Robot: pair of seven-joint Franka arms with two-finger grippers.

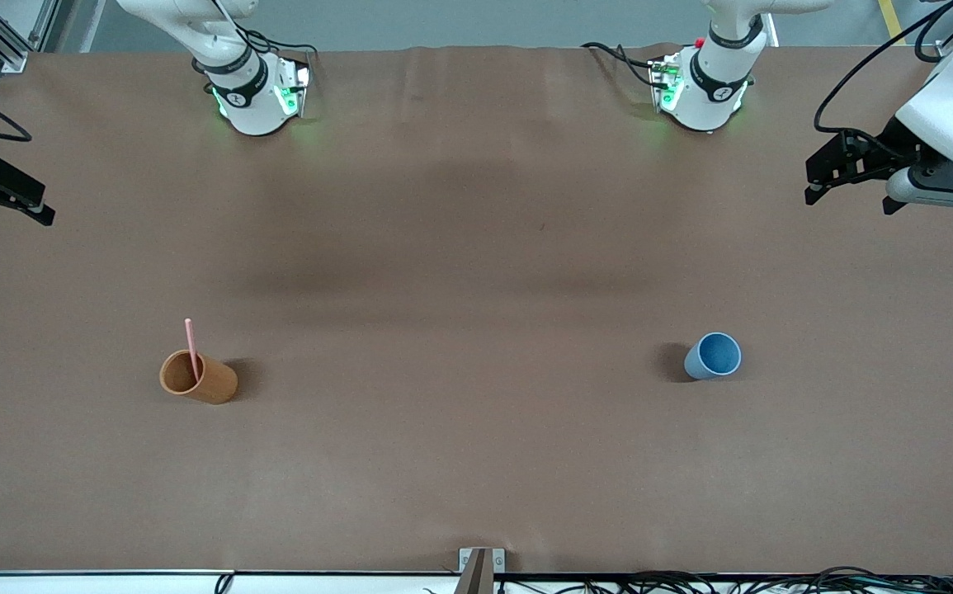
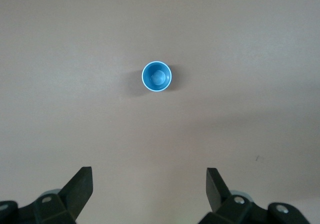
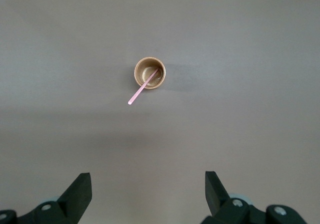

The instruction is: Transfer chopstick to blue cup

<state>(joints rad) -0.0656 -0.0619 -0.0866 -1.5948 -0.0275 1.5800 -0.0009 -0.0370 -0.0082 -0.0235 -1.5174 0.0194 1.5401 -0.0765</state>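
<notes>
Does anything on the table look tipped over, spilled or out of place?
Nothing stands out. The chopstick leans inside the upright orange-brown cup, and the blue cup stands upright and empty toward the left arm's end of the table.

Chopstick pale pink, its cup orange-brown. Blue cup plain matte blue. Table plain brown.

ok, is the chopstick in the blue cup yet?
No. The chopstick stands leaning in the orange-brown cup, its top end past the rim. The blue cup is empty.
</notes>
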